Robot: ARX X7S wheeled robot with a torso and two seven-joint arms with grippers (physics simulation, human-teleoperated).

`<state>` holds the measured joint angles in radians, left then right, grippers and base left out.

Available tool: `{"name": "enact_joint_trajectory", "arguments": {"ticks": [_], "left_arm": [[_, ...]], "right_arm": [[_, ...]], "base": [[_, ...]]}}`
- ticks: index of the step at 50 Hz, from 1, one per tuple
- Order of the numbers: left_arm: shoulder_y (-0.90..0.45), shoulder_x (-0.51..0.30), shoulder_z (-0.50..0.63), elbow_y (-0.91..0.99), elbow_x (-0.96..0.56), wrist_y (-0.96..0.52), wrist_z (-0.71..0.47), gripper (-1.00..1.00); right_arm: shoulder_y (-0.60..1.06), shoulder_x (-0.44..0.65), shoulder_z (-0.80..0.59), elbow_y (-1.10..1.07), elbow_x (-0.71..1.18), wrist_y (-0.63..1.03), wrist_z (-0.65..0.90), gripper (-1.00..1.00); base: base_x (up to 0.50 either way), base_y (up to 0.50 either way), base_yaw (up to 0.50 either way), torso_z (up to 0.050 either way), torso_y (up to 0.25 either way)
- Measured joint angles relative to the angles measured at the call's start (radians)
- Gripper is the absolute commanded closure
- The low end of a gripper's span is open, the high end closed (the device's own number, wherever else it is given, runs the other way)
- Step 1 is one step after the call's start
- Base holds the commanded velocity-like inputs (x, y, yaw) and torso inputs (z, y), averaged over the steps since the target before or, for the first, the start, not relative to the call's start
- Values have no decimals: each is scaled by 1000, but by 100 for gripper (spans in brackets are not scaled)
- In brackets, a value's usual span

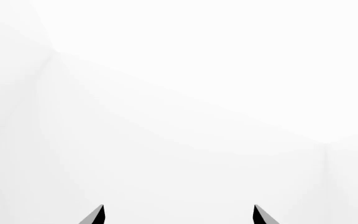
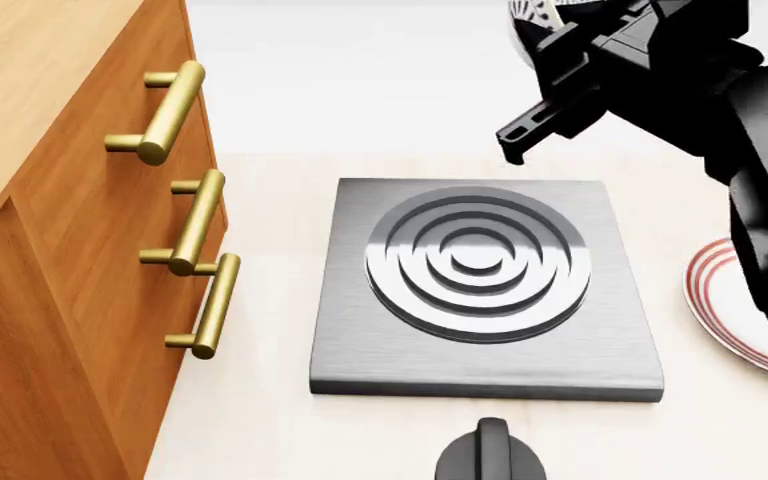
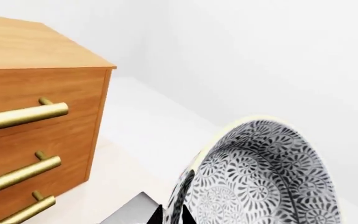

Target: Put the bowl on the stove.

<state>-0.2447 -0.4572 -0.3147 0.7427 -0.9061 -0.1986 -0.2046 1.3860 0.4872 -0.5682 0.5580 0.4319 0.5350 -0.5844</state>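
The speckled bowl (image 3: 263,179) is at the lower right of the right wrist view, tilted, with its rim pinched between my right gripper's (image 3: 172,215) two black fingertips. In the head view only an edge of the bowl (image 2: 534,14) shows at the top, held in the air by my right gripper (image 2: 544,45) above and behind the far right corner of the stove (image 2: 484,285). The stove is a square dark grey slab with raised rings, flat on the counter; its corner shows in the right wrist view (image 3: 132,211). My left gripper (image 1: 179,214) is open, facing plain white, and is not in the head view.
A wooden drawer cabinet (image 2: 77,200) with brass handles stands left of the stove and also shows in the right wrist view (image 3: 36,116). A round black knob (image 2: 491,455) sits in front of the stove. A white plate with red rings (image 2: 731,310) lies to its right.
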Motion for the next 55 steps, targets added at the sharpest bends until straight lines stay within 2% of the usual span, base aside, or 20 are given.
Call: {"name": "enact_joint_trajectory", "arguments": {"ticks": [8, 18, 33, 55], "left_arm": [[0, -1, 3, 2, 0, 1, -2, -100], [0, -3, 5, 6, -2, 2, -6, -100], [-2, -5, 7, 5, -6, 4, -11, -100], [-4, -5, 7, -3, -4, 5, -33, -100]], "right_arm": [[93, -147, -26, 396, -76, -237, -70, 100], [132, -245, 43, 627, -197, -348, -93, 100], [133, -311, 175, 733, -359, -344, -105, 100], [108, -335, 195, 751, -428, -267, -124, 100]], "base": [[0, 0, 0, 0, 0], [0, 0, 0, 0, 1], [0, 0, 0, 0, 0], [0, 0, 0, 0, 0]]}}
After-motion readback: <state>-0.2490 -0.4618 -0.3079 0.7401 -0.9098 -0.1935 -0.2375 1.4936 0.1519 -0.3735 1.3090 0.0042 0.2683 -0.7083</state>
